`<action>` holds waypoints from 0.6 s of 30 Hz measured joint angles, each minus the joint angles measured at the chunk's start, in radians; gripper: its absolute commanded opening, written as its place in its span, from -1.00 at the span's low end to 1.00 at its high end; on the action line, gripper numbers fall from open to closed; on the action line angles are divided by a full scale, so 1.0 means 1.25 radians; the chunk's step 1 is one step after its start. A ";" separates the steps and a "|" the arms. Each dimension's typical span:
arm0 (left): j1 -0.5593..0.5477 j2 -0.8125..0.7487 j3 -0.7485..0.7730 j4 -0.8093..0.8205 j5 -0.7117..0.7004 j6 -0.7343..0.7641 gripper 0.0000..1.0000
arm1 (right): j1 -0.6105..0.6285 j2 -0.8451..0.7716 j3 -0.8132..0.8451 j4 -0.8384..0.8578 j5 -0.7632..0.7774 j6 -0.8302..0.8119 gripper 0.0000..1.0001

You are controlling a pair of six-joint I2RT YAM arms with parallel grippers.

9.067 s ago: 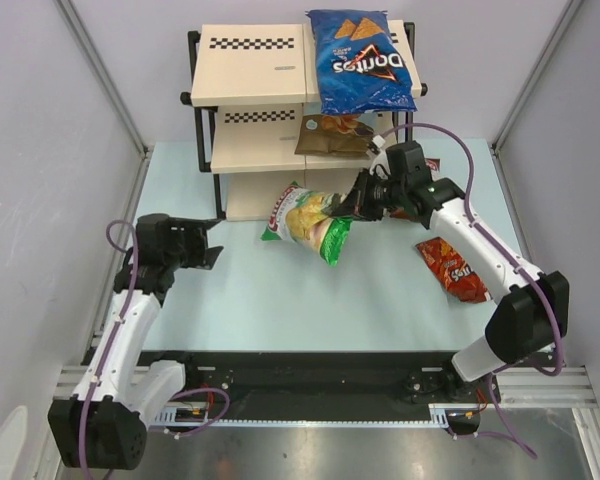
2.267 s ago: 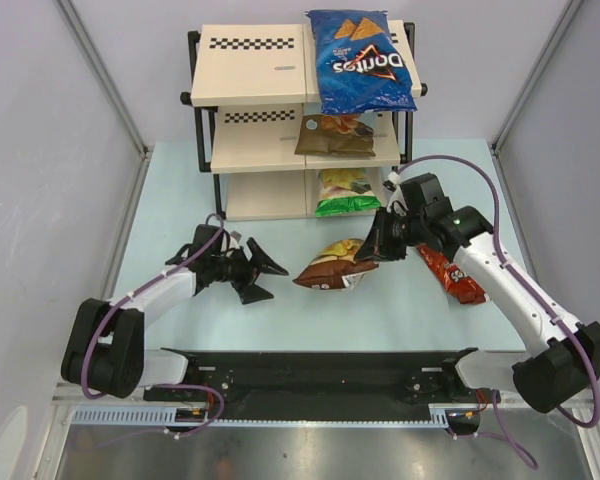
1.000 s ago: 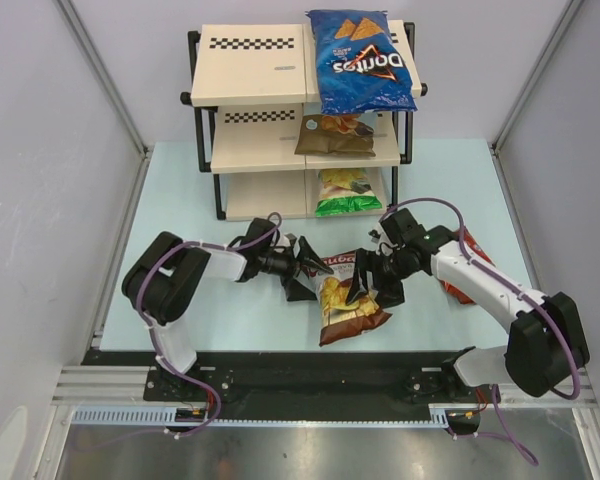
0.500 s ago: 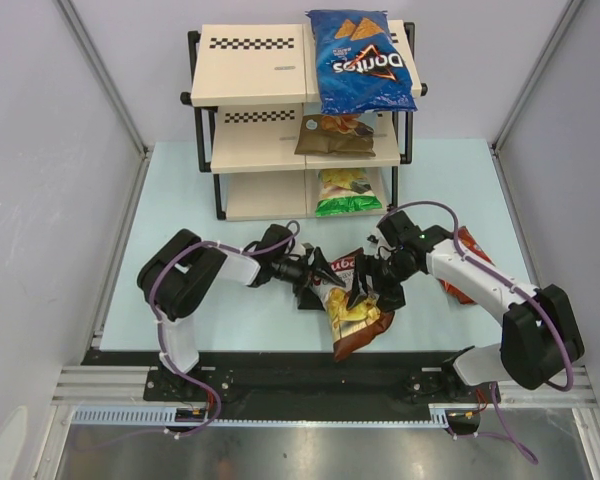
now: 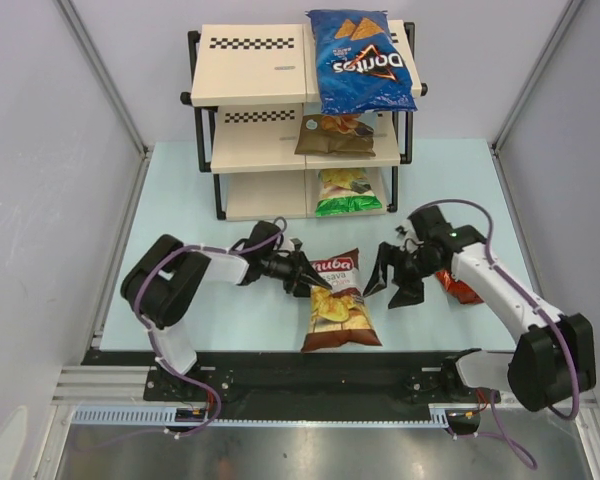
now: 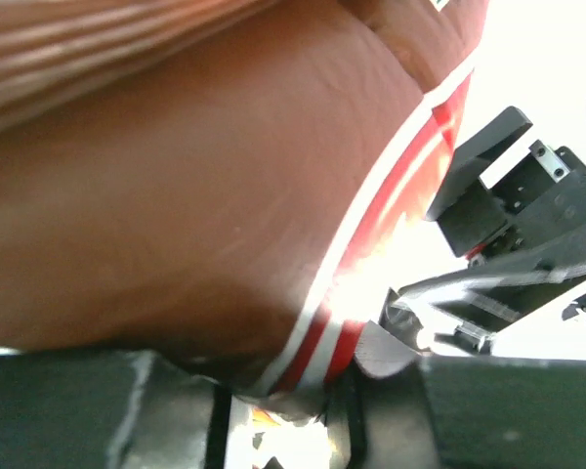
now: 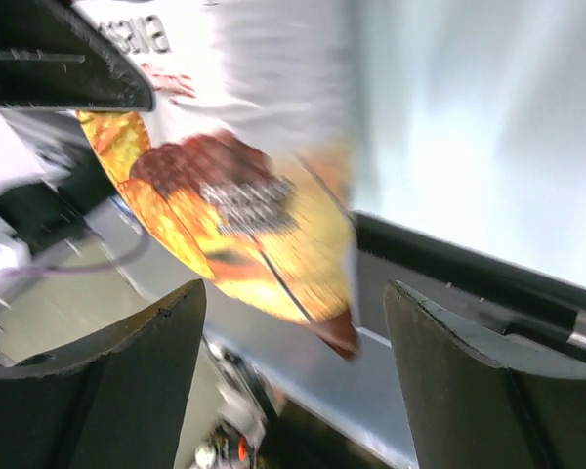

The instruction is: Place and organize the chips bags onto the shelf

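Three bags sit on the shelf [image 5: 250, 70], all toward its right side: a blue Doritos bag [image 5: 360, 62] on the top board, a brown bag [image 5: 335, 135] on the middle one, and a green-white bag [image 5: 345, 192] at the bottom. Over the worktop [image 5: 200, 190], near the middle, hangs the small brown-red Chuba bag [image 5: 338, 305], face up. The left fingers [image 5: 302, 275] are drawn in and pinch its far left corner. The right fingers [image 5: 408, 291] stand spread wide just right of that bag, not touching it. A red Doritos bag [image 5: 460, 290] lies at the right, partly behind the right arm.
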 measured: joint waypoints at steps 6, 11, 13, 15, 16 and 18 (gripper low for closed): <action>0.136 -0.128 0.000 -0.208 -0.089 0.126 -0.77 | -0.121 -0.050 0.000 -0.010 -0.019 -0.027 0.58; 0.179 -0.187 0.037 -0.361 -0.160 0.231 -0.88 | -0.125 -0.033 0.000 -0.007 -0.038 -0.037 0.58; 0.176 -0.184 0.078 -0.429 -0.178 0.281 -0.89 | -0.124 -0.019 0.000 0.006 -0.049 -0.036 0.58; 0.174 -0.175 0.134 -0.490 -0.193 0.336 -0.94 | -0.119 -0.003 0.000 0.028 -0.061 -0.035 0.58; 0.172 -0.170 0.157 -0.507 -0.193 0.358 -0.95 | -0.116 0.006 0.000 0.042 -0.063 -0.033 0.58; 0.171 -0.164 0.189 -0.518 -0.187 0.392 -0.99 | -0.105 0.023 0.000 0.071 -0.067 -0.031 0.58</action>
